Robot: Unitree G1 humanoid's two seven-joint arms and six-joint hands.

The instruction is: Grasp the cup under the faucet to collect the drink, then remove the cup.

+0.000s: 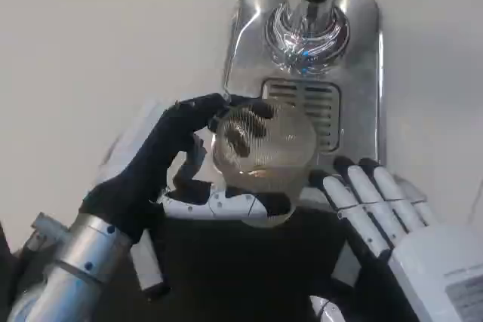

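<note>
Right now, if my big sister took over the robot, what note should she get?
Left hand: grips the clear cup, fingers wrapped round its side.
Right hand: open beside the cup, fingers stretched out, holding nothing.
Cup: in front of the drip grate of the silver dispenser, nearer the robot than the faucet.
Done: cup grasped. Whether drink is inside, I cannot tell.
Left: check filling, then set the cup away.

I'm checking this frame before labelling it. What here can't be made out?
- Head view: whether the cup holds any drink; its ribbed clear wall blurs the inside.
- The left hand covers the cup's near side.
- The dispenser top is cut off by the upper edge.
- The right hand wrist runs off the corner.
</note>
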